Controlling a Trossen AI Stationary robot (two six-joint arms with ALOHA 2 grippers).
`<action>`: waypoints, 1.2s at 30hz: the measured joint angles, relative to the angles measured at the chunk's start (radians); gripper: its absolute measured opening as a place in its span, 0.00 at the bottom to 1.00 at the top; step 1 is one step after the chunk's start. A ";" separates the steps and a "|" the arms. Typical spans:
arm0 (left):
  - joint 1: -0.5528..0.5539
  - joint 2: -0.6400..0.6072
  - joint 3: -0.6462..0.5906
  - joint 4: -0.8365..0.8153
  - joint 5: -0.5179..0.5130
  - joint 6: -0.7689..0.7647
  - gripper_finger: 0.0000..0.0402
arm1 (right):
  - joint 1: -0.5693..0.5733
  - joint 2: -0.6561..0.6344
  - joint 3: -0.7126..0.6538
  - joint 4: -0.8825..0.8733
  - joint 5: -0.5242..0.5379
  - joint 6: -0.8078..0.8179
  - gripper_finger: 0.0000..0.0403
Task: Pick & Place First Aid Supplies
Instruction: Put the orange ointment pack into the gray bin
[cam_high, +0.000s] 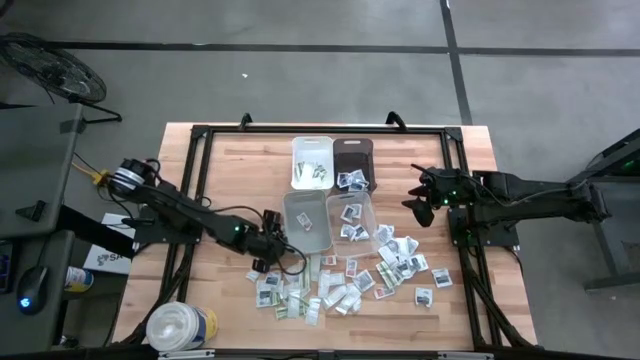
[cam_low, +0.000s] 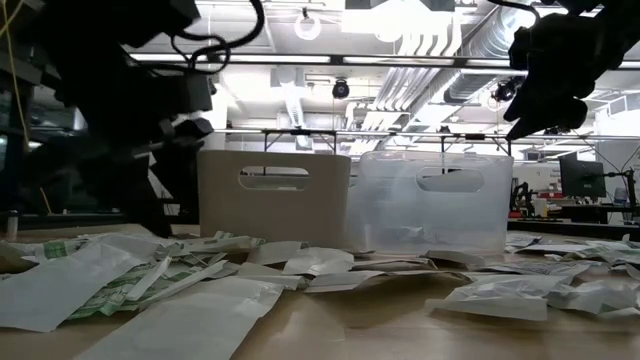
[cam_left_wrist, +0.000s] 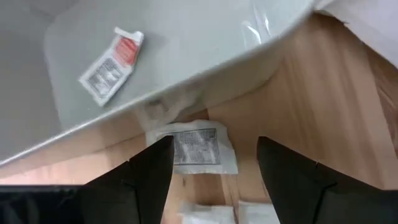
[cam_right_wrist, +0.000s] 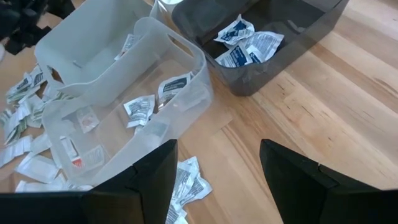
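Observation:
The first aid supplies are small white paper packets, several of them strewn over the near middle of the table. One packet lies flat on the wood against the near wall of a pale grey bin. My left gripper is open, tilted down over that packet, with a finger on either side of it. Another packet with red print lies inside the grey bin. My right gripper waits open at the right, above the table, with nothing between its fingers.
A clear bin with a few packets stands beside the grey one. Behind them are a white bin and a dark bin, both holding packets. A big white tub sits at the near left corner.

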 joint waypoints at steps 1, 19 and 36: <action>0.000 0.007 -0.001 -0.003 0.000 0.001 0.57 | 0.000 0.000 0.000 0.001 -0.002 0.000 0.55; -0.002 0.069 0.003 0.008 0.056 -0.083 0.13 | 0.000 0.000 0.000 0.001 -0.011 0.005 0.55; 0.001 0.029 -0.001 -0.014 0.140 -0.203 0.00 | 0.000 0.000 0.000 0.001 -0.035 -0.011 0.55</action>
